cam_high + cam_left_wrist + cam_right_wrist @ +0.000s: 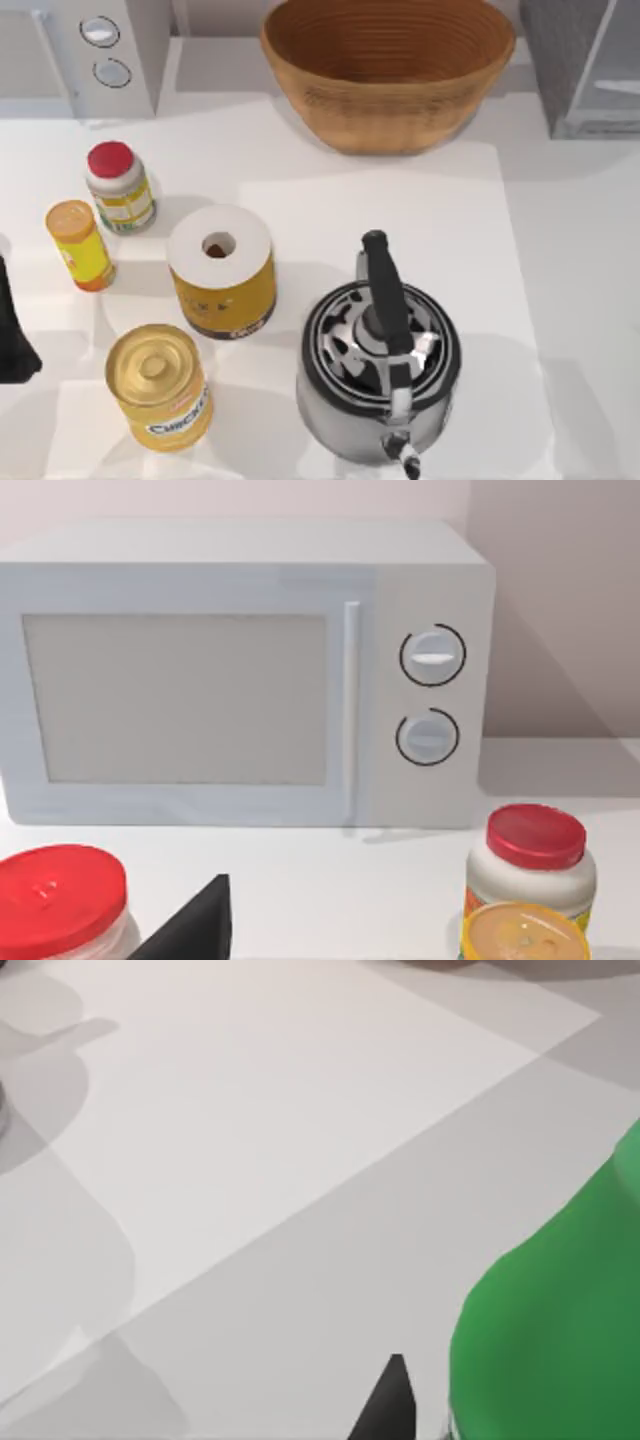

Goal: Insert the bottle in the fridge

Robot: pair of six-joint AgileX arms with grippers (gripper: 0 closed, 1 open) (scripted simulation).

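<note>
Green plastic bottle [560,1330] sits just beside right gripper fingertip [385,1405]; grasp state unclear. Dark grey boxy fridge [585,65] far right.

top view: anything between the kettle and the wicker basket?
No. In the top view, the stretch of white table between the kettle and the wicker basket is bare.

The fridge [585,65] stands at the far right corner of the table in the top view. It is a large dark grey box with a pale, glassy front panel, and the picture's edge cuts it off. The bottle [560,1330] is bright green and sits very close to the right wrist camera, above the grey table surface.
</note>
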